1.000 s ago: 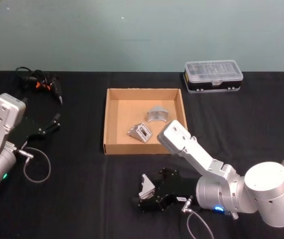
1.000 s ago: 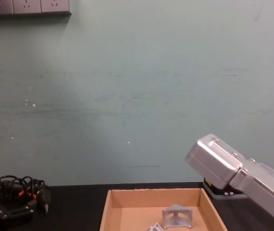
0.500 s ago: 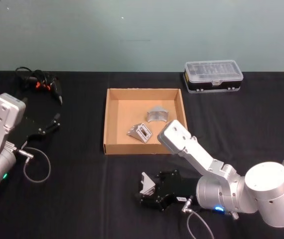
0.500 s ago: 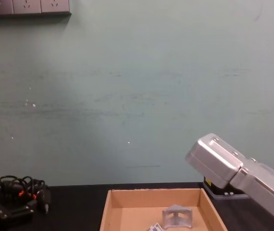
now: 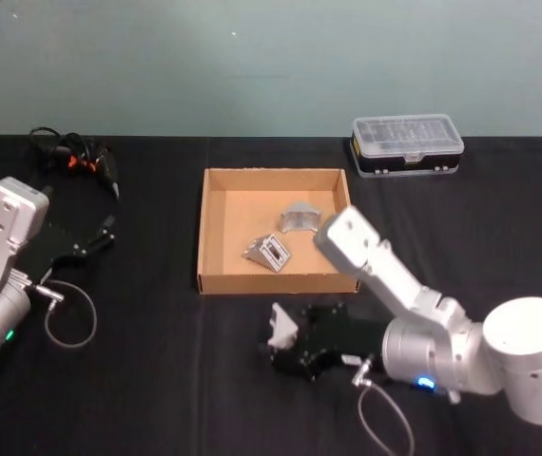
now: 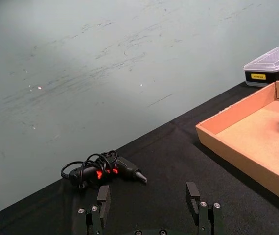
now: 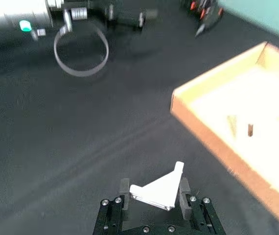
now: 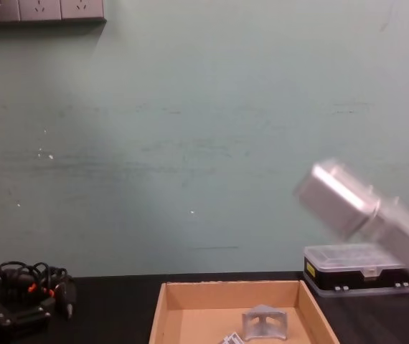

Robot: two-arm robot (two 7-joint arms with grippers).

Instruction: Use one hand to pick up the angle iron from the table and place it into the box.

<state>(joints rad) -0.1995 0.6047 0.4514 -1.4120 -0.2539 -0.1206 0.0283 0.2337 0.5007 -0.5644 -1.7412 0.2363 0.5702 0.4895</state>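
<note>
My right gripper (image 5: pixel 280 342) (image 7: pixel 154 188) is shut on a light grey angle iron (image 5: pixel 280 327) (image 7: pixel 160 188), held above the black table (image 5: pixel 157 380) just in front of the box's near wall. The tan cardboard box (image 5: pixel 216 180) (image 8: pixel 163 301) (image 6: pixel 227 134) (image 7: pixel 213 132) stands at the table's middle and holds two other metal brackets (image 5: pixel 300 218) (image 5: pixel 267 253). My left gripper (image 5: pixel 103 234) (image 6: pixel 149 196) rests at the left side of the table, its fingers apart with nothing between them.
A black plastic case with a clear lid (image 5: pixel 407 144) (image 8: pixel 359 269) stands at the back right. A black cable bundle with orange bits (image 5: pixel 73 157) (image 6: pixel 103 169) lies at the back left. A grey cable loop (image 5: pixel 69 318) lies beside the left arm.
The right arm has risen and swung toward the box, carrying the angle iron up and a little forward. The left arm has stayed put.
</note>
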